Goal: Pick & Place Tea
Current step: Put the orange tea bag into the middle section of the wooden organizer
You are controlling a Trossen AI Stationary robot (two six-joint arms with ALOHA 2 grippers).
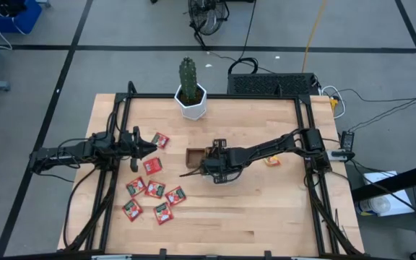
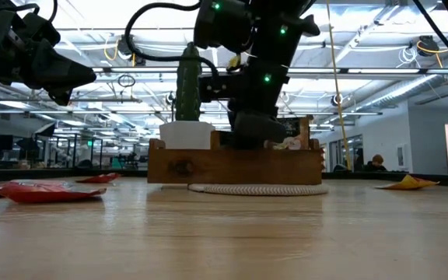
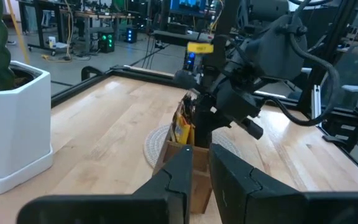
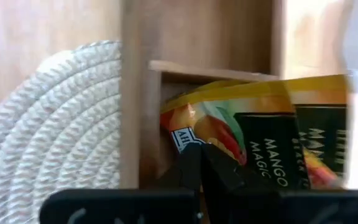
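Right gripper [image 1: 209, 165], fingers pinched on an orange-yellow flat tea sachet [image 4: 253, 149], sits in the brown wooden tray [image 1: 193, 154], prob. to slot it upright w/ others. Left gripper [image 1: 150, 148] hovers over 7 red sachets [image 1: 154, 189], fingers nearly closed, apparently empty.

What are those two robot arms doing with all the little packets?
The right gripper is down inside the brown wooden tray, shut on a yellow-orange mango tea sachet. The left gripper hangs above the red tea sachets scattered on the wooden table, its fingers nearly closed, seemingly empty.
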